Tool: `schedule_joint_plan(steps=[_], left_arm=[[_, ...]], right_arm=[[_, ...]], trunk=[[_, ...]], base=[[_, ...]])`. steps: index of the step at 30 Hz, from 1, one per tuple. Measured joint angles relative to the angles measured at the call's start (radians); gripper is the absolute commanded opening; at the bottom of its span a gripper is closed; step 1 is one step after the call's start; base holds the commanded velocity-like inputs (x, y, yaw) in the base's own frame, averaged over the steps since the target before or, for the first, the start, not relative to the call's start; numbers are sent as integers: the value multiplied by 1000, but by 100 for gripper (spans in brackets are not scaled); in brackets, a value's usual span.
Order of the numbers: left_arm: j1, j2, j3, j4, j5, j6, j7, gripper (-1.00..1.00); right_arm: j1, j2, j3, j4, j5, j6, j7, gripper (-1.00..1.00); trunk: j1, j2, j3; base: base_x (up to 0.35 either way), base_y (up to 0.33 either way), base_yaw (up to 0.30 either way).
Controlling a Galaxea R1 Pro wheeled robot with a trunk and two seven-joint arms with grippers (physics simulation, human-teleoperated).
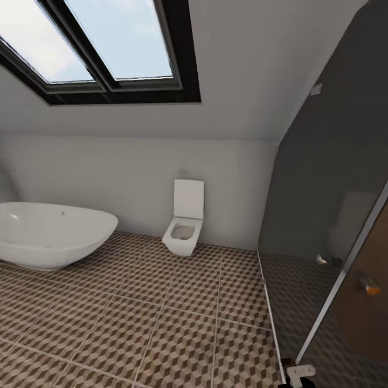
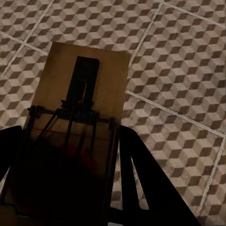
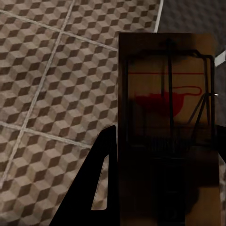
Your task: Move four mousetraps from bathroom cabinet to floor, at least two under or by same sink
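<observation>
A tan mousetrap [image 2: 82,94] with a black wire mechanism sits between the dark fingers [image 2: 141,174] of my left gripper [image 2: 68,139], which is shut on it above the cube-patterned bathroom floor [image 2: 183,61]. My right gripper [image 3: 165,141] is shut on a second mousetrap [image 3: 165,80] with a red spot, also held over the tiled floor [image 3: 47,70]. In the head view the same floor [image 1: 178,323] spreads out ahead. The cabinet and the sink are out of view.
A white oval bathtub [image 1: 48,234] stands at the left and a white wall-hung toilet [image 1: 184,226] at the far wall. A dark glass shower partition [image 1: 323,205] with a metal frame [image 1: 345,269] closes off the right. A skylight [image 1: 102,43] is overhead.
</observation>
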Motion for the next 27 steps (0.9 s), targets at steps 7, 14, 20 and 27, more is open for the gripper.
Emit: schedule_joint_plan(steps=[7,14,20,27], left_arm=[[0,0,0,0,0,0,-1,-100],[0,1,0,0,0,-2,-3,-100],[0,1,0,0,0,-2,-3,-100],[0,1,0,0,0,-2,-2,-100]], right_arm=[[0,0,0,0,0,0,0,-100],[0,0,0,0,0,0,0,-100],[0,0,0,0,0,0,0,-100],[0,0,0,0,-1,0,0,-100]], trunk=[[0,0,0],[0,0,0],[0,0,0],[0,0,0]], base=[[0,0,291],[0,0,291],[0,0,291],[0,0,291]])
